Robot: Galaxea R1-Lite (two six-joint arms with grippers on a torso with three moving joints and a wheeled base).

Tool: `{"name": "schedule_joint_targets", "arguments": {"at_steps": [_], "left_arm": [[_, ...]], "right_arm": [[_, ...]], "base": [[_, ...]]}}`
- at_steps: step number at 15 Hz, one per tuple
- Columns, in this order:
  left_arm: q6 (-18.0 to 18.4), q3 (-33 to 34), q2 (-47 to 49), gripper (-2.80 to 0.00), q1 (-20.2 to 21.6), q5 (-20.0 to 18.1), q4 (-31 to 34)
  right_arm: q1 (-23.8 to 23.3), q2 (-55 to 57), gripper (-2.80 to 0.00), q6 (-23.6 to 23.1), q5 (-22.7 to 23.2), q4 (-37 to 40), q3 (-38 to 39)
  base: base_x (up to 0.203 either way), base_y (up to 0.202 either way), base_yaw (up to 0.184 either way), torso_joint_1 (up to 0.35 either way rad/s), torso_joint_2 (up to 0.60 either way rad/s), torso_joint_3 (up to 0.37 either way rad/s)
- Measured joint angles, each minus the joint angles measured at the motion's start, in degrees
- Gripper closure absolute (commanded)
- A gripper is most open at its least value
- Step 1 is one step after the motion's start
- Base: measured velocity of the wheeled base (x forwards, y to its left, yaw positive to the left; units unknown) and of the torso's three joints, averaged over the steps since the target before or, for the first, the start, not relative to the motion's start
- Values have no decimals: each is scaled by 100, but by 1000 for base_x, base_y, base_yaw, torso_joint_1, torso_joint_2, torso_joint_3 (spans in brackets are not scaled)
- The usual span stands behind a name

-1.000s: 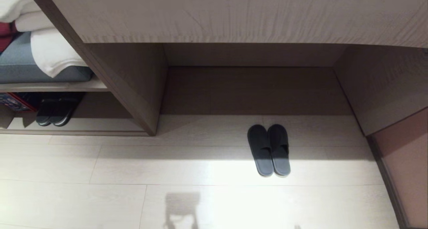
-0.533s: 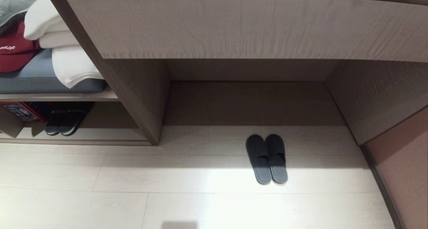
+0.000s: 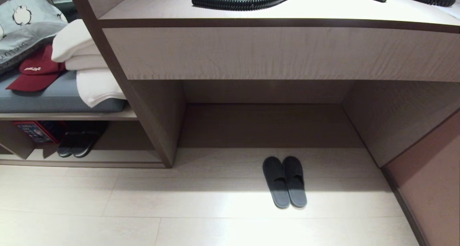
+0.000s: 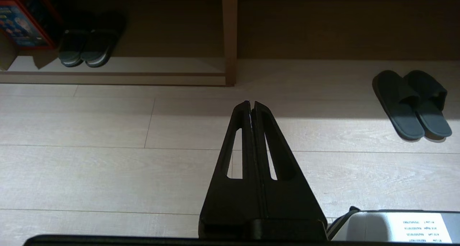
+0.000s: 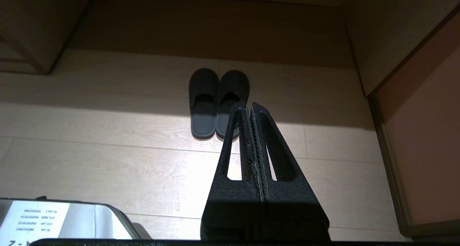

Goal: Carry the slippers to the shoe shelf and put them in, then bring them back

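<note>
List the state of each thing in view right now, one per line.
slippers: side by side on the floor, toes toward the desk recess, untouched
shoe shelf: holds a black pair, space free beside it
left tool: shut, empty, above bare floor
right tool: shut, empty, short of the slippers

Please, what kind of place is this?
Probably a bedroom or hotel-room wardrobe corner: folded white towels and a red cap on a shelf, the slippers on pale wood flooring under a built-in desk.
</note>
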Motion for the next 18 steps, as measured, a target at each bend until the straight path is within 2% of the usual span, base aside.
{"name": "schedule_joint_targets", "arguments": {"at_steps": [18], "left_arm": [[4, 0, 0, 0, 0, 1, -1]], "right_arm": [[2, 0, 0, 0, 0, -3, 0]], "base": [[0, 0, 0, 3, 1, 203]]}}
